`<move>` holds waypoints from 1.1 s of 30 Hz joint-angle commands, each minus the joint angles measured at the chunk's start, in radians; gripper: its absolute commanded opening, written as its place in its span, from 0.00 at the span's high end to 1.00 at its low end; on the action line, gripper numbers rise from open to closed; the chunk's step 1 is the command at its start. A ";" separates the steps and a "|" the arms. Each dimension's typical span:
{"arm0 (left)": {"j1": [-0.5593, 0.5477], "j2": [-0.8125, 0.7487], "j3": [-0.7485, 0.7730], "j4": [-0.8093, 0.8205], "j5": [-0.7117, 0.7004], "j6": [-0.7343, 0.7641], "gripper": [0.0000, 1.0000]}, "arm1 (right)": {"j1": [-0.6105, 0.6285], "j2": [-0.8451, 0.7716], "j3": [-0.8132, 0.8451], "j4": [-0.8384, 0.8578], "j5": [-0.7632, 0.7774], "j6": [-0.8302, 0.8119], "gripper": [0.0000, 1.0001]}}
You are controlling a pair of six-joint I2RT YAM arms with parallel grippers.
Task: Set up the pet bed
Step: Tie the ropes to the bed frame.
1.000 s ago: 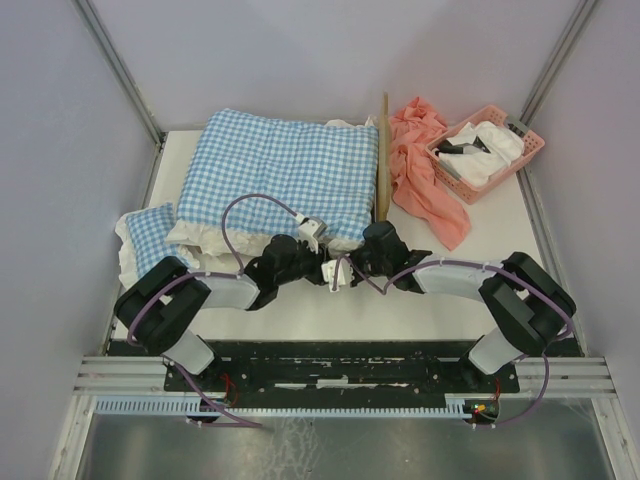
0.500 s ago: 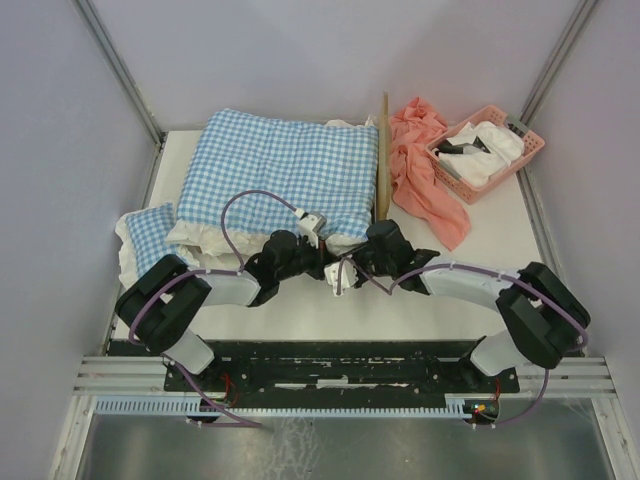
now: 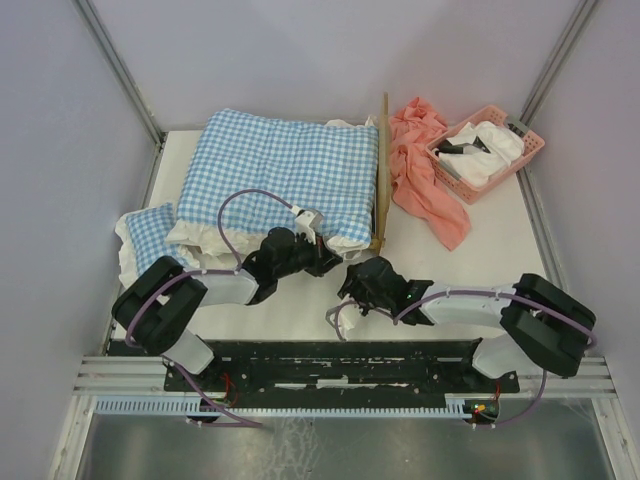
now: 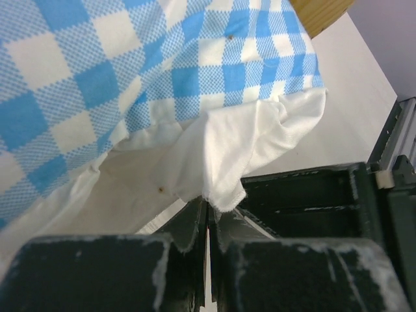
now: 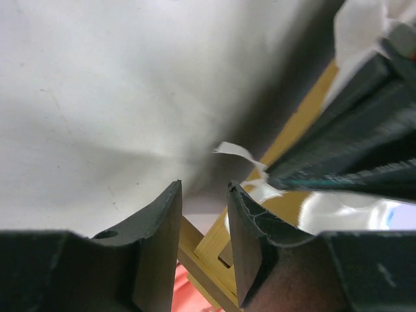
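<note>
The pet bed [image 3: 382, 170] sits at the back of the white table [image 3: 300, 310], a bit left of the middle. Most of it is hidden under the big blue-and-white checked cushion [image 3: 285, 170] that lies on top of it. From above, only the light wood rail on its right side shows, running along the edge of the cushion. The cushion has a white frill [image 3: 335, 238] hanging out at its near edge. The left gripper [image 3: 322, 258] is at the near right corner of the cushion. Its left wrist camera shows the two fingers pressed tight together, pinching the edge of the white frill [image 4: 240, 149] between them. The right gripper [image 3: 352, 283] is low over the bare table, just in front of that corner and near the left one. In its own camera the right gripper [image 5: 203, 195] has its fingers apart with a small gap, and nothing is between them. Past that gap you can see some of the wood of the bed [image 5: 296, 133]. A small checked pillow [image 3: 145, 240] lies at the left side of the table. A pink cloth [image 3: 425, 185] lies crumpled just to the right of the bed. A pink basket [image 3: 507, 170] stands in the far right corner with white and dark things inside.
</note>
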 commanded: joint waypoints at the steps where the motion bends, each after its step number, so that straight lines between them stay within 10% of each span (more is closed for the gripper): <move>1: 0.013 -0.054 0.041 -0.008 0.014 -0.056 0.97 | 0.035 0.067 -0.019 0.167 0.174 -0.150 0.58; 11: 0.016 -0.059 0.042 -0.024 0.021 -0.094 0.97 | 0.079 0.369 -0.049 0.633 0.408 -0.492 0.58; 33: 0.023 -0.070 0.133 -0.175 -0.038 -0.134 0.97 | 0.178 0.391 -0.055 0.439 0.576 -0.586 0.57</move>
